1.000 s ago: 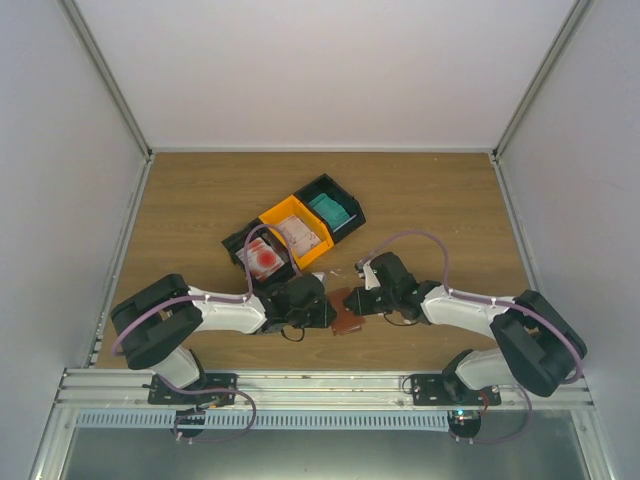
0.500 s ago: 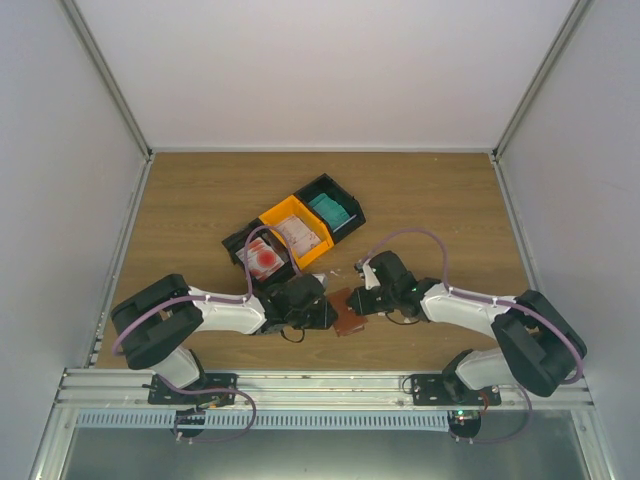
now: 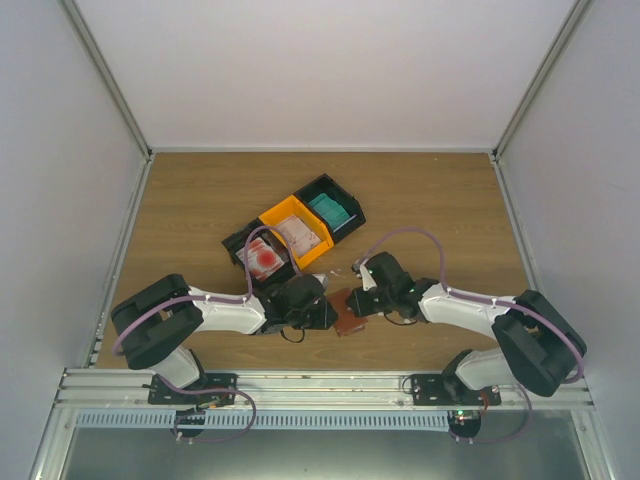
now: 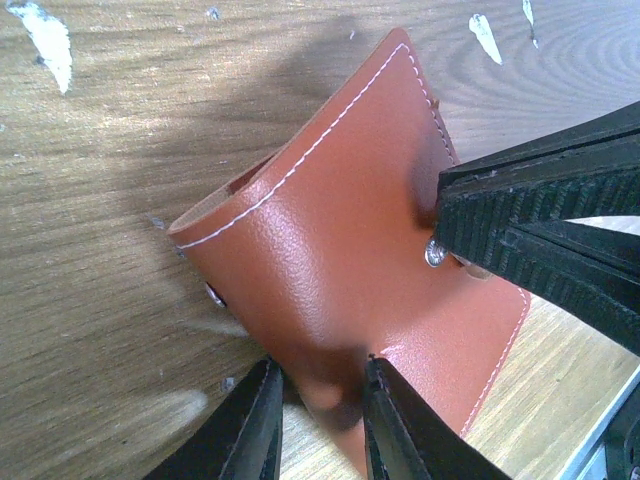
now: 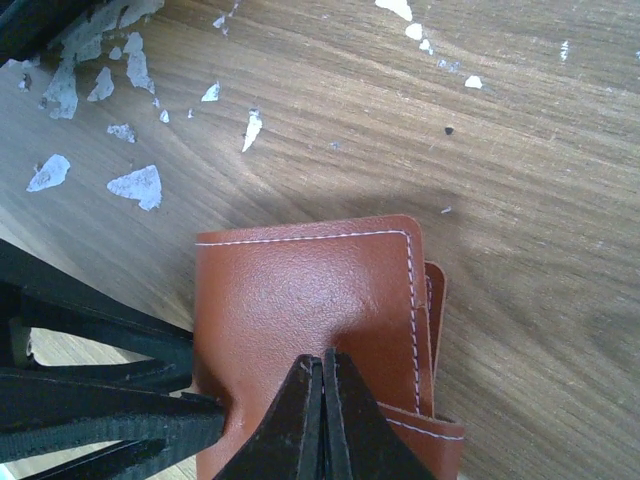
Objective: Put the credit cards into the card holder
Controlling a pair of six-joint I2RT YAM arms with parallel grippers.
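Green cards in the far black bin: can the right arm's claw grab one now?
Probably not yet. The right claw is shut on the card holder, so it is busy. The green cards lie uncovered in the black bin, nothing blocking the way.

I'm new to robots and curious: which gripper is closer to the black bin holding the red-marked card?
Left. The left gripper sits close to the near side of that black bin; the right gripper is farther right, across the card holder.

the card holder (image 4: 330, 260) lies tilted mid-frame on the wooden table (image 4: 100, 330). the left gripper (image 4: 320, 370) pinches its bottom edge; the right gripper (image 4: 445, 215) clamps its right side. a white scrap (image 4: 40, 40) lies upper left.
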